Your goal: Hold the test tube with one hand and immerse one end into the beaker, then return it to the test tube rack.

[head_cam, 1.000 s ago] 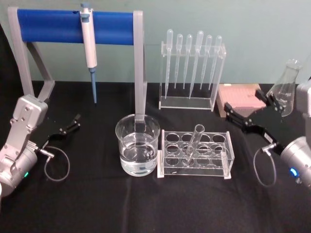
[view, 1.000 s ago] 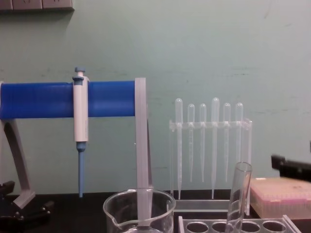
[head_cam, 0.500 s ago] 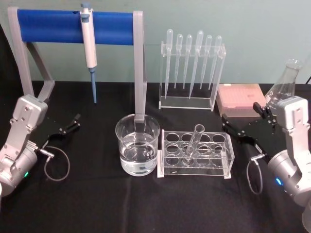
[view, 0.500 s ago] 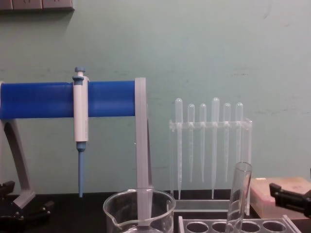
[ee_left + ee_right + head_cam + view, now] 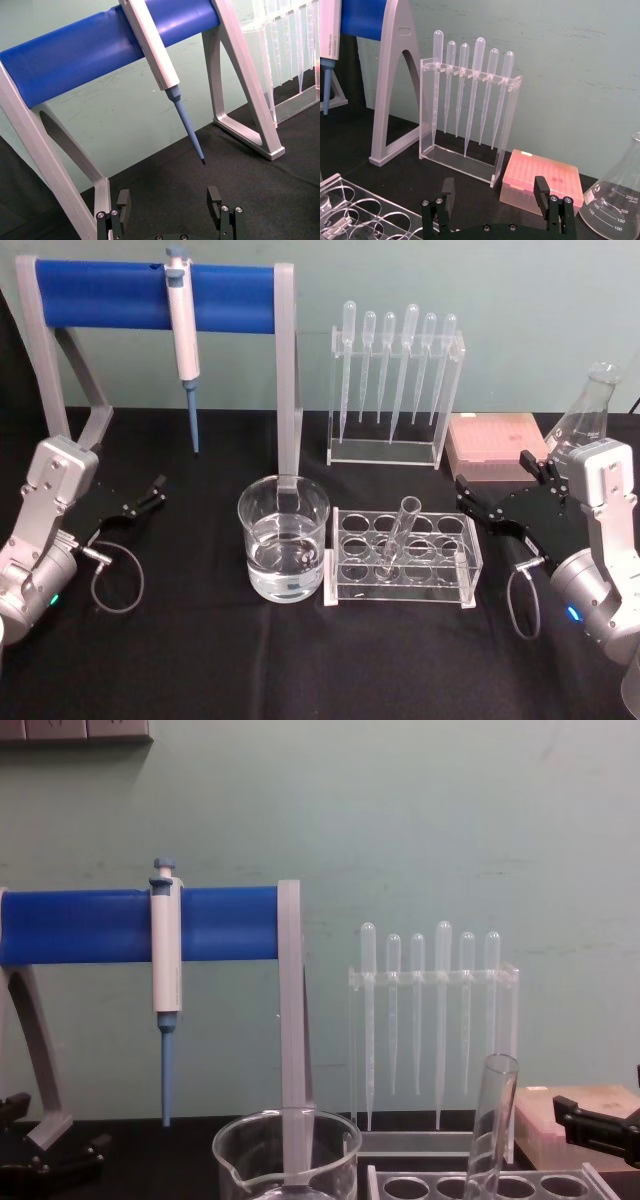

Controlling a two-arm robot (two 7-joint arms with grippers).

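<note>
The test tube (image 5: 397, 535) leans in a clear rack (image 5: 465, 578) at the table's middle, its open rim up; the chest view shows its top (image 5: 492, 1120). Just left of the rack stands the beaker (image 5: 283, 550), partly filled with clear liquid, its rim low in the chest view (image 5: 287, 1152). My right gripper (image 5: 493, 472) hovers open to the right of the rack, apart from the tube, with nothing between its fingers (image 5: 495, 186). My left gripper (image 5: 142, 498) rests open at the far left (image 5: 169, 197), near the blue stand's foot.
A pipettor (image 5: 182, 330) hangs from a blue-barred stand (image 5: 100, 295) at the back left. Behind the tube rack stands a clear rack of plastic pipettes (image 5: 395, 380). A pink tip box (image 5: 495, 440) and a conical flask (image 5: 583, 425) sit behind my right gripper.
Over the last second my right arm turned its wrist and brought the gripper lower and closer to the rack, then held still. The left arm, tube and beaker have not moved.
</note>
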